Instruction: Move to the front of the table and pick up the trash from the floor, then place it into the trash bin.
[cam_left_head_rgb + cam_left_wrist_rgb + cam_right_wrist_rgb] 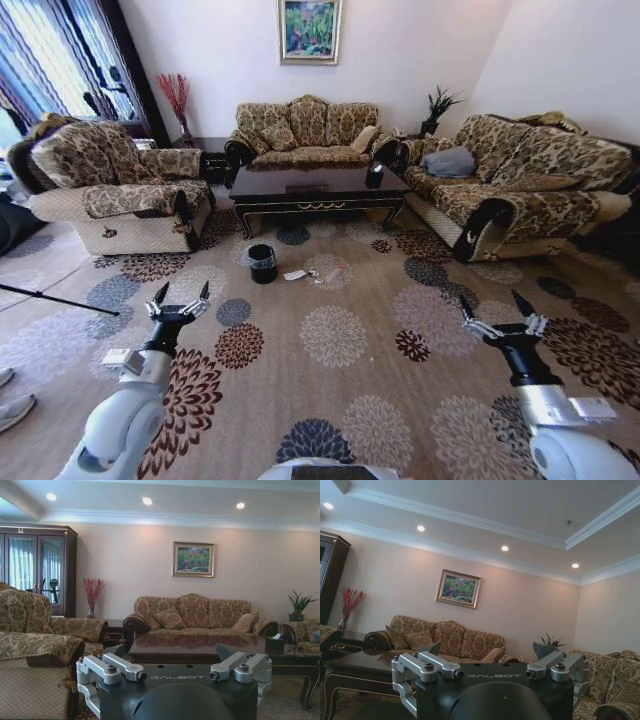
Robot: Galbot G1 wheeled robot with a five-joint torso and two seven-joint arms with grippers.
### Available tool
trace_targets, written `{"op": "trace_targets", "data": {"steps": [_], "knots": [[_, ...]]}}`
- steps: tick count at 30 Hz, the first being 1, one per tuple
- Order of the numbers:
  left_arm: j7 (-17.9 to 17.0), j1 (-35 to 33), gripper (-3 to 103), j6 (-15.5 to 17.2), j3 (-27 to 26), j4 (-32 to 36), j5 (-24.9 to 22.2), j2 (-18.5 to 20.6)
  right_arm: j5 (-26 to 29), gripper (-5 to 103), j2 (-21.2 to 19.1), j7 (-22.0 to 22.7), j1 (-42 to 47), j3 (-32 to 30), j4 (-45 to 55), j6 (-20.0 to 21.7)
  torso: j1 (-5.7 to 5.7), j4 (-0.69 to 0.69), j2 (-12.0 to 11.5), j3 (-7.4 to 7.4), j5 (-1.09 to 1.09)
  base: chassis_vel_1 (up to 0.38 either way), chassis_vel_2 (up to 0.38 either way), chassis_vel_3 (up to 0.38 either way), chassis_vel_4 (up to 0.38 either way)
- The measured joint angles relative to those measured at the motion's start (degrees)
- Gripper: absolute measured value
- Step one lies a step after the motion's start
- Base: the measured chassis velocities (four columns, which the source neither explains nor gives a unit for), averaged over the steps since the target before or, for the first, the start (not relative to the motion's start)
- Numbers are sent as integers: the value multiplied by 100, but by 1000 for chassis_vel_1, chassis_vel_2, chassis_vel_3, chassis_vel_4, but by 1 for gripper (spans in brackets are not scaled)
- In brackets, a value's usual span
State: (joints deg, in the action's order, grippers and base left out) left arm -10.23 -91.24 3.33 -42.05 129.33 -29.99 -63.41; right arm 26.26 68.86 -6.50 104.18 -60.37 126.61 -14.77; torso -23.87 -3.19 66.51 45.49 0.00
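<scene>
Trash (312, 272) lies on the floor (340, 385) well ahead of your fingers, beside the trash bin (262, 263) before the desk (315, 186); open carpet between. Left gripper (180, 297) and right gripper (500, 311) hover high, fingers spread, empty.

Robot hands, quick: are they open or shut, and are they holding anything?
Left gripper: open, holding nothing, raised above the floor.
Right gripper: open, holding nothing, raised above the floor too.

One table (318, 186), one bin (262, 263), three sofas (305, 133), two grippers (181, 298), one painting (309, 30), one vase (178, 100).
</scene>
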Motion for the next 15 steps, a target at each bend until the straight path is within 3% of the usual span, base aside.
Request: {"op": "trace_targets", "data": {"steps": [6,10,15], "knots": [[-17,21,100,286,5,72,-90,-48,30,100,-28,23,-27,-2,29,35,15,0,-29,-12,1,0,0,0,0],[-12,36,100,55,15,10,-17,-53,12,100,-23,16,-15,-2,8,33,44,0,-93,-48,0,0,0,0,0],[-114,44,100,147,1,18,-44,-59,8,100,-32,7,-9,-9,-20,25,50,0,-112,-60,1,0,0,0,0]]}}
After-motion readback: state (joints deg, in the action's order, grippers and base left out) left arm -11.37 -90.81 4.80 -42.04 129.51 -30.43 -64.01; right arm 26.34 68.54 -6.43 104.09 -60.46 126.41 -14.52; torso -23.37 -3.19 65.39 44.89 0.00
